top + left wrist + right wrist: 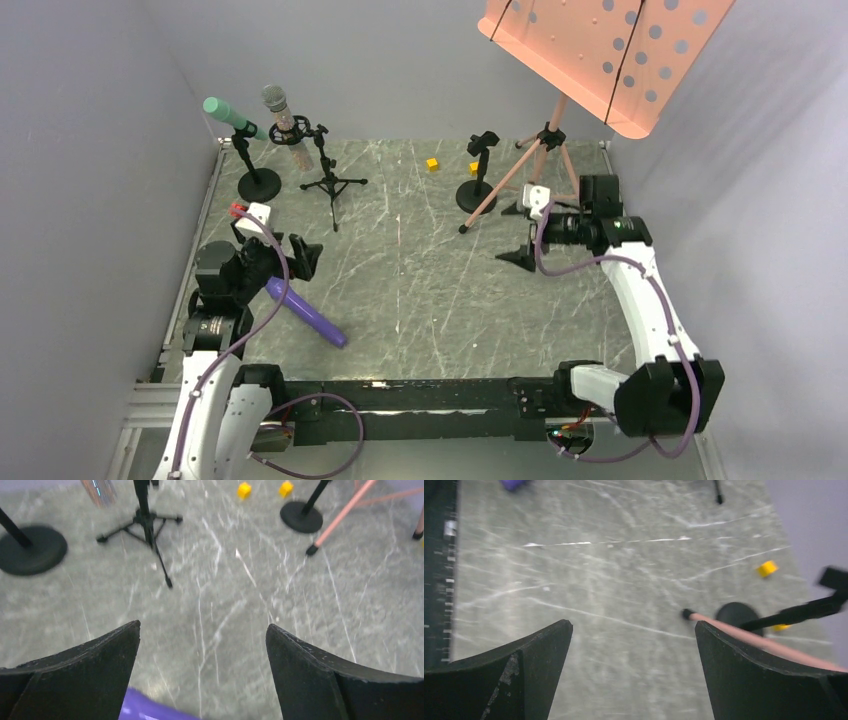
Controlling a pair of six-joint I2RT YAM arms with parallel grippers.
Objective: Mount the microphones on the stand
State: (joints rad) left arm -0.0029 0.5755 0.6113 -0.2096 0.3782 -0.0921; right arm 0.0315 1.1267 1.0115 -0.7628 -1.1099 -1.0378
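On the near-left part of the table (pixel 420 290), the purple microphone (pixel 305 312) lies flat, one end under the left gripper (pixel 203 625), whose jaws stand wide apart with nothing held. The teal-green microphone (pixel 228 113) and the glittery microphone (pixel 282 122) already sit in stands at the far left. The empty stand (pixel 476 196) is near the right gripper (pixel 634 623), which is likewise spread wide and holds nothing. Probable step: grasp the empty stand with the right gripper. Centre the jaws across the pole near mid-length, approach square to its axis, and close firmly. Keep clear of the pink tripod (pixel 505 185) beside the clip
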